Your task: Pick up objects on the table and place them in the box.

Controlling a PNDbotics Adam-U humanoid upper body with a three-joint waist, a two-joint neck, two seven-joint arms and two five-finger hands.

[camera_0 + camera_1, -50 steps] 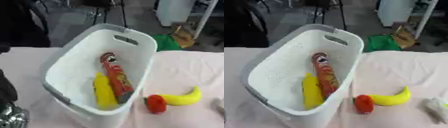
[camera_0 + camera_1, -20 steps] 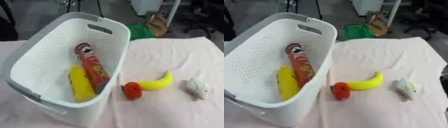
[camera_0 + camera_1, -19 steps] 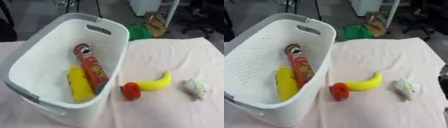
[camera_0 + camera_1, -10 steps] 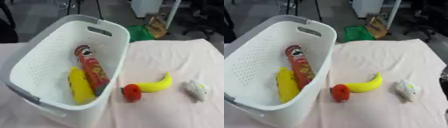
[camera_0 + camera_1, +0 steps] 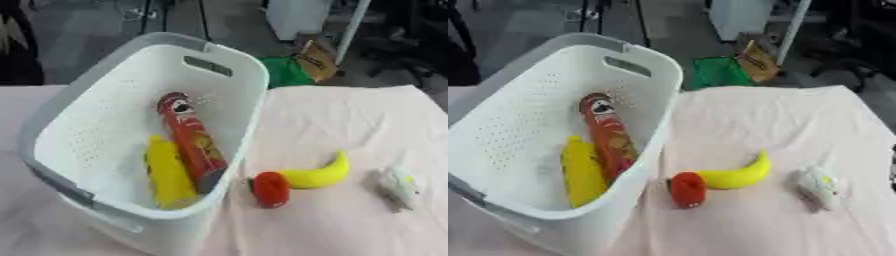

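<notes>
A white laundry basket (image 5: pixel 229 75) stands on the pale desk (image 5: pixel 350 120), holding a red crisps tube (image 5: pixel 191 141) beside a yellow bottle (image 5: pixel 169 174). Just right of the basket lie a red pepper (image 5: pixel 270 189) touching a banana (image 5: pixel 317 173); farther right, a white toy (image 5: pixel 819 187). Of the hands, only a sliver of the right one is visible, so their fingers cannot be judged.

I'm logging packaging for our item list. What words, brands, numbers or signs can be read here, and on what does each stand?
None can be read letter for letter.
Red crisp tube in the white basket: a round face-like logo near its top, lettering blurred.
Yellow bottle, red item, banana, small white object: no text visible.
</notes>
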